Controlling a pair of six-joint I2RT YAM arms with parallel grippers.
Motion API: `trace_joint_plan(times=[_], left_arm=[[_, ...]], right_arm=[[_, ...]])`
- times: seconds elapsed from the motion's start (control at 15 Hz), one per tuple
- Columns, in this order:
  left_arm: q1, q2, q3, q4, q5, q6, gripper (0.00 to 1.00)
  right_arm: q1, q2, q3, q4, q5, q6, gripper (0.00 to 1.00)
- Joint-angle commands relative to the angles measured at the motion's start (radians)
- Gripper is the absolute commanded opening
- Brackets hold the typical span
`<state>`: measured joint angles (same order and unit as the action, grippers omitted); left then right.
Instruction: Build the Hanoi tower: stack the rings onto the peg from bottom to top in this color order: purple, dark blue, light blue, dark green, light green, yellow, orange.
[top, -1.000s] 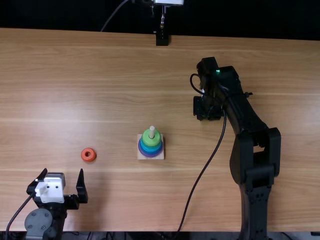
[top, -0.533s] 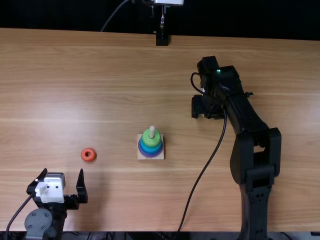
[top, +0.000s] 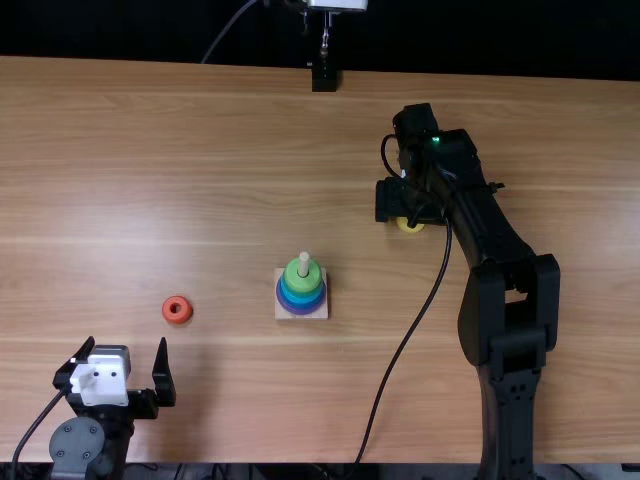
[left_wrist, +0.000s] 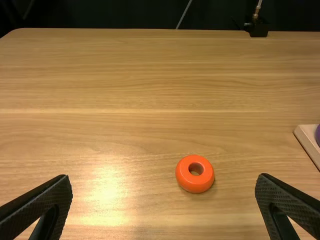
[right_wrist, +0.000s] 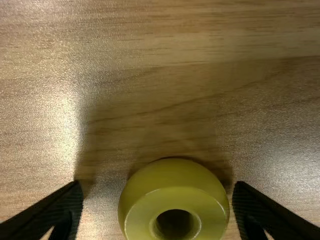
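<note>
Hanoi tower, one, stands upright on the table, with one peg, one square base and several rings threaded on; their exact number is hard to tell. Two more rings lie loose: one orange ring and one yellow ring. There are two arms, each with one end effector.

The stack narrows upward from purple through blues to light green, and the pale peg's tip pokes out above. Both loose rings are smooth, rounded and glossy, lying flat with their holes facing up. The tower sits between them, well apart from each. The orange one is near the left end effector, whose fingers are spread wide with nothing between them. The right end effector is over the yellow one, its fingers parted on either side of the ring, not clamped on it.

Light brown wood grain runs across the table, with a bright glare patch toward the left. Beyond the far edge, the background is black, with a dark stand and a thin grey cable.
</note>
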<state>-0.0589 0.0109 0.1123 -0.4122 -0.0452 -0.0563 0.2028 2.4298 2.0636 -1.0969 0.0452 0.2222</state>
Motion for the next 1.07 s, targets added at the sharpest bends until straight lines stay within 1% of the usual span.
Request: trace_joint_plan(times=[0.0, 0.07, 0.2, 0.4, 0.47, 0.53, 0.67, 0.73, 0.87, 0.93, 1.0], left_arm=[[0.001, -0.011, -0.112, -0.079, 0.007, 0.003, 1.00], [0.001, -0.011, -0.112, -0.079, 0.007, 0.003, 1.00], [0.001, -0.011, -0.112, -0.079, 0.007, 0.003, 1.00], [0.001, -0.011, -0.112, -0.079, 0.007, 0.003, 1.00], [-0.001, -0.011, -0.112, -0.077, 0.007, 0.003, 1.00], [0.001, -0.011, -0.112, -0.079, 0.007, 0.003, 1.00], [0.001, -0.011, -0.112, -0.079, 0.007, 0.003, 1.00], [-0.001, -0.011, -0.112, -0.079, 0.007, 0.003, 1.00], [0.001, -0.011, -0.112, -0.079, 0.007, 0.003, 1.00], [0.001, -0.011, -0.112, -0.079, 0.007, 0.003, 1.00], [0.001, -0.011, -0.112, -0.079, 0.007, 0.003, 1.00]], right_arm=[[0.000, 0.037, 0.018, -0.007, 0.014, 0.004, 0.29], [0.001, 0.035, 0.018, -0.009, 0.014, 0.004, 0.15], [0.001, 0.035, 0.015, -0.009, 0.016, 0.002, 0.00], [0.000, 0.023, 0.020, -0.001, 0.014, 0.001, 0.00], [0.004, 0.021, 0.021, -0.001, 0.016, -0.001, 0.01], [0.004, 0.003, 0.023, -0.012, 0.016, -0.016, 0.02], [0.007, -0.078, 0.023, -0.018, 0.014, -0.097, 0.01], [0.009, -0.113, 0.016, -0.029, 0.014, -0.121, 0.01], [0.033, -0.176, 0.018, -0.102, 0.004, -0.126, 0.01], [0.056, -0.209, 0.020, -0.160, 0.004, -0.136, 0.01], [0.079, -0.244, 0.020, -0.228, 0.003, -0.158, 0.01]])
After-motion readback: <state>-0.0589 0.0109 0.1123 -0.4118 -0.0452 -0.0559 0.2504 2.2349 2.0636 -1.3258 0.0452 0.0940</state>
